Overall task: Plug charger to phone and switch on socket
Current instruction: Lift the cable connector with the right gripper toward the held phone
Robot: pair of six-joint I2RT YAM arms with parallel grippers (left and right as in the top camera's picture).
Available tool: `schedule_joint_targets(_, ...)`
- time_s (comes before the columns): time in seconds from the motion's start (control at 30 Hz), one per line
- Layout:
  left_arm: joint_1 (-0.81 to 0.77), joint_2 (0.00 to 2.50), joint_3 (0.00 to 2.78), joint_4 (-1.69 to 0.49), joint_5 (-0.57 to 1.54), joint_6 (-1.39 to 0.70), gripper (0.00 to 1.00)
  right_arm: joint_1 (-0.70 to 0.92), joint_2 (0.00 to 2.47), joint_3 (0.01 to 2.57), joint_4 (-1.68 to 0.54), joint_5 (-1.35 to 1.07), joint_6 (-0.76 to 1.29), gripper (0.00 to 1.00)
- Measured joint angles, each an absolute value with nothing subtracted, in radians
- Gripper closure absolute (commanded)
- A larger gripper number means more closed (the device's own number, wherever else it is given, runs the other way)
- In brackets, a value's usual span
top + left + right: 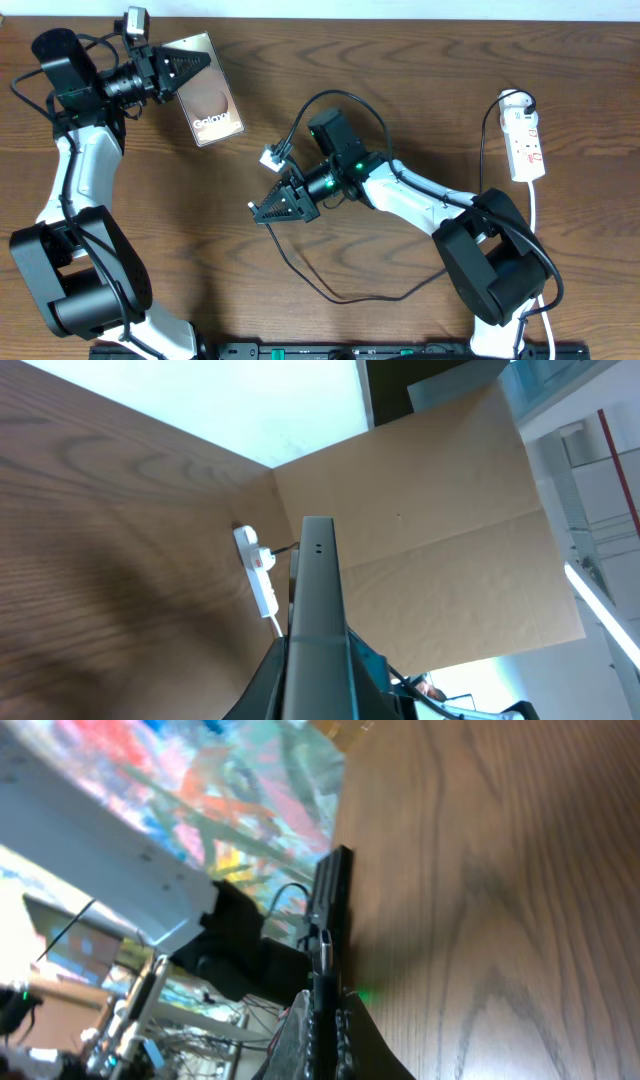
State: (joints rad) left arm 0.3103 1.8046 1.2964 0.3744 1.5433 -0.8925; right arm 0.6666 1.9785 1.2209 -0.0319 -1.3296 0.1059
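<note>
The phone (pixel 212 100), with a brownish screen and white "Galaxy" text, is tilted at the back left. My left gripper (pixel 188 63) is shut on its top end. In the left wrist view the phone (pixel 318 590) shows edge-on as a grey bar between the jaws (pixel 318 655). My right gripper (pixel 260 208) is mid-table, shut on the plug end of the charger (pixel 322 952). Its thin black cable (pixel 335 300) trails back across the table. The plug tip points left across the table, well away from the phone. The white socket (pixel 526 142) lies at the far right.
The socket's white cord (pixel 536 215) runs toward the front edge past the right arm's base. The socket also shows far off in the left wrist view (pixel 258 568). A small white camera is mounted just behind the right gripper. A cardboard wall (pixel 430 540) stands beyond the table.
</note>
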Motion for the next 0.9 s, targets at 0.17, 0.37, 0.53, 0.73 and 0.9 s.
schedule_joint_targets(0.17, 0.31, 1.805, 1.296, 0.374, 1.543, -0.892, 0.93, 0.653, 1.979, 1.221, 0.149, -1.372, 0.203, 0.99)
schedule_joint_targets(0.37, 0.31, 1.805, 1.296, 0.374, 1.543, -0.892, 0.93, 0.635, 1.983, 1.215, 0.397, -1.297, 0.471, 0.99)
schedule_joint_targets(0.53, 0.31, 1.805, 1.296, 0.374, 1.543, -0.892, 0.93, 0.627, 1.983, 1.215, 0.464, -1.247, 0.584, 0.99)
schedule_joint_targets(0.73, 0.31, 1.805, 1.296, 0.374, 1.543, -0.892, 0.92, 0.625, 1.983, 1.215, 0.513, -1.225, 0.63, 0.99)
schedule_joint_targets(0.9, 0.31, 1.805, 1.296, 0.374, 1.543, -0.892, 0.93, 0.611, 1.988, 1.215, 0.547, -1.224, 0.648, 0.99)
